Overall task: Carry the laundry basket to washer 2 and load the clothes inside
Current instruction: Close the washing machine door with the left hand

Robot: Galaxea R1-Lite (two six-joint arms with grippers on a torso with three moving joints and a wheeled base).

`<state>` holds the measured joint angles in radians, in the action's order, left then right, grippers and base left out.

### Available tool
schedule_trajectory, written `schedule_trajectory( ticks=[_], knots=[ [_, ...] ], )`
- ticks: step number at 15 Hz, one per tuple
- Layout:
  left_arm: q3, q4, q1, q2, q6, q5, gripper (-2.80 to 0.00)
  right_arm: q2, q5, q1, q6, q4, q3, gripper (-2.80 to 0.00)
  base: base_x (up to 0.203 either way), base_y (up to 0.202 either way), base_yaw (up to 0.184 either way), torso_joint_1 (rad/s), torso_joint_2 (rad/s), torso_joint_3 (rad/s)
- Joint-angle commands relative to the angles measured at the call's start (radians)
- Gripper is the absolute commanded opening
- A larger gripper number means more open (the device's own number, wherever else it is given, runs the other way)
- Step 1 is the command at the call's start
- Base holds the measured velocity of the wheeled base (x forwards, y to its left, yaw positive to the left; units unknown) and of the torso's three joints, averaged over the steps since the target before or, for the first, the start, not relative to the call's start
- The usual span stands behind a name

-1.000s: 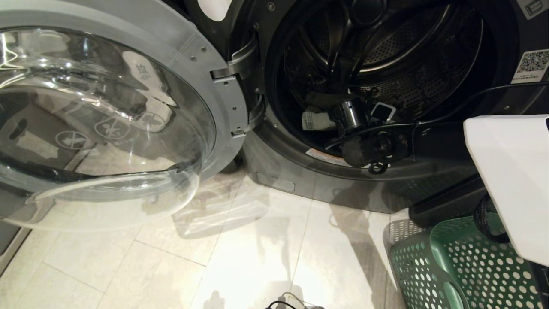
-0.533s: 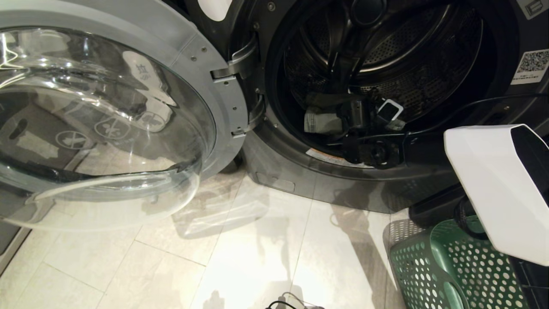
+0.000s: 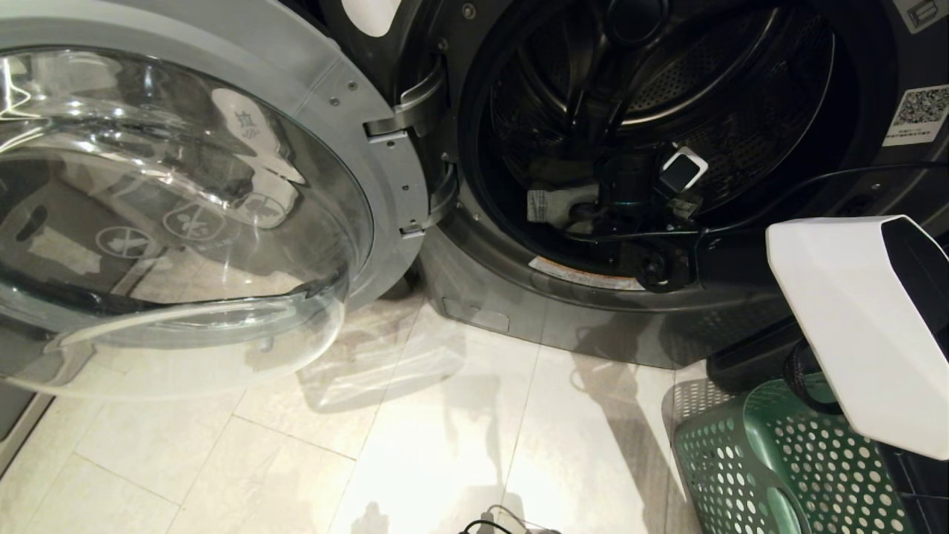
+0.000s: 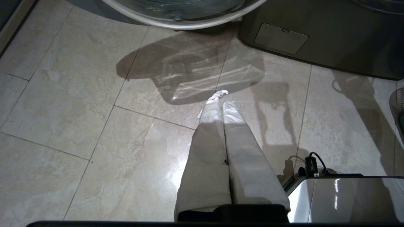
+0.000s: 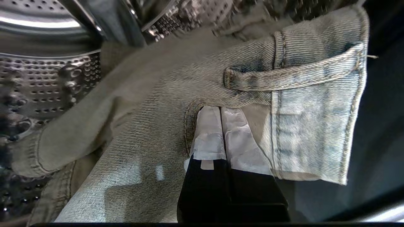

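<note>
Right gripper (image 5: pixel 221 108) is inside the washer drum (image 3: pixel 712 81), reached in through the open port. Its fingers (image 5: pixel 210 132) are pressed fully together, tips at the pocket edge, beside the waistband of a pair of light denim jeans (image 5: pixel 164 104); the fabric wraps over and around the tips, so it looks pinched there, belt loop just past the tips. More denim trails away below and to the side of the claw onto the perforated drum wall. In the head view a pale bit of the garment (image 3: pixel 552 204) lies just left of the claw. Washer door (image 3: pixel 178 208) swung wide open, well left of the claw. Green laundry basket (image 3: pixel 764 460) on the floor, below and to the right of the claw. Left gripper (image 4: pixel 221 97) closed tight, empty, over floor tiles (image 4: pixel 79 104).
</note>
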<state>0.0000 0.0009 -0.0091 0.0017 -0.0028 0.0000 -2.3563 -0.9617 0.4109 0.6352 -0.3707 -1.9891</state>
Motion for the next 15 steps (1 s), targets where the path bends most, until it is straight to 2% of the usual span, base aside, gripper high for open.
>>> schedule_trajectory(
  ticks=[1,5,9,15],
  knots=[
    [0.0,0.0,0.001,0.001,0.0,0.0,-2.8,0.005,-0.005,0.0,-0.011,-0.01,0.0,-2.8,0.0,0.0,0.0,0.0,0.0,0.0],
    [0.0,0.001,0.0,0.001,0.0,0.0,-2.8,0.005,0.001,-0.001,-0.045,-0.043,0.0,-2.8,0.0,0.0,0.0,0.0,0.0,0.0],
    [0.0,0.0,0.001,0.001,0.0,0.0,-2.8,0.008,0.047,-0.001,-0.055,-0.037,0.003,-2.8,0.0,0.0,0.0,0.0,0.0,0.0],
    [0.0,0.001,0.0,0.001,0.0,0.0,-2.8,0.029,0.071,0.032,-0.081,-0.016,0.003,-2.8,0.0,0.0,0.0,0.0,0.0,0.0]
  ],
)
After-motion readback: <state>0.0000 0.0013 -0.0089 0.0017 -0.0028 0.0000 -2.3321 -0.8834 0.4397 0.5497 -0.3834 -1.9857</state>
